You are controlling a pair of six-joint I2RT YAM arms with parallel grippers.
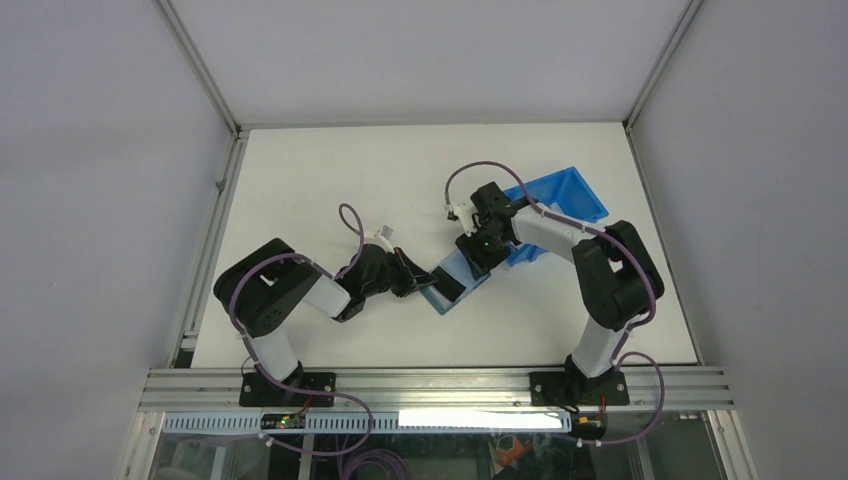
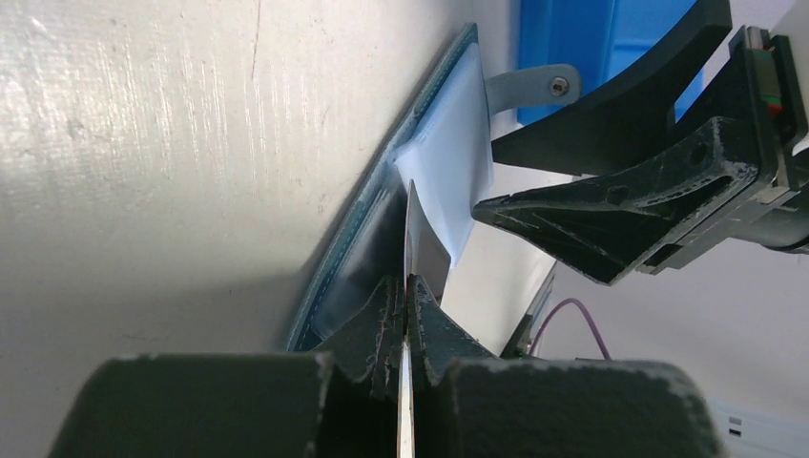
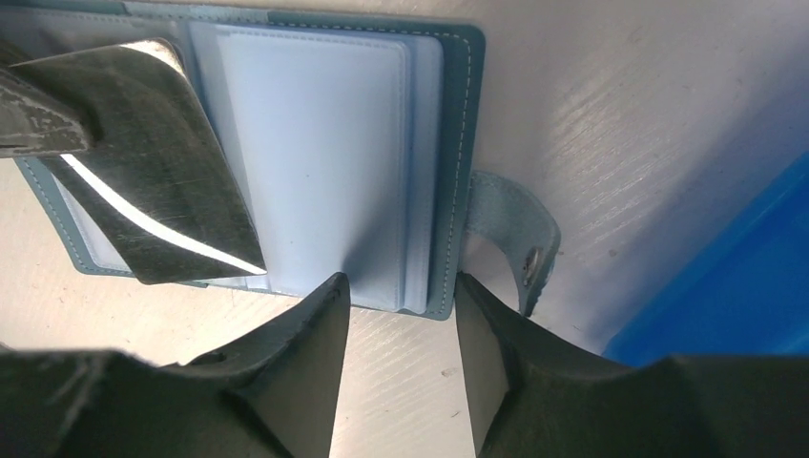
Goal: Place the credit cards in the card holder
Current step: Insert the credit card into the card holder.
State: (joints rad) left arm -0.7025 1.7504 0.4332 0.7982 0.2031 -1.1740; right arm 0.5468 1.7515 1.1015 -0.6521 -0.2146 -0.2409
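1. Small flat teal-blue folding card holder (image 1: 452,266) lies open on the white table (image 1: 330,180), just below centre of the top view, between the 2 grippers; lighter blue inside faces up.
2. Left gripper (image 2: 407,286) comes in from the left of the top view; fingers pressed together, pinching a thin silvery-grey rectangular credit card (image 2: 412,239); left wrist cam sees the card edge-on, w/ a dark face on its right side.
3. The card's far end is at the holder's left half, in the lower centre of the left wrist view; can't tell if it's inside a pocket or just resting on the lining.
4. In the right wrist view the same card (image 3: 162,143) shows in the upper left as a dark tilted panel w/ a pale stripe; it covers much of the holder's left page.
5. Right gripper (image 3: 401,296) reaches in from the right of the top view, above and right of the holder; fingers spread about halfway; the holder's near right edge sits in the gap between the tips at the bottom centre of its own view; can't tell if the tips press on it.
6. Holder's little teal snap tab (image 3: 515,239) sticks out at centre right of the right wrist view, curling up off the table, just beside the right-hand finger.
7. Bigger bright-blue plastic bin (image 1: 565,195) sits right of centre in the top view, behind the right gripper, apart from the holder; only 1 card can be made out.
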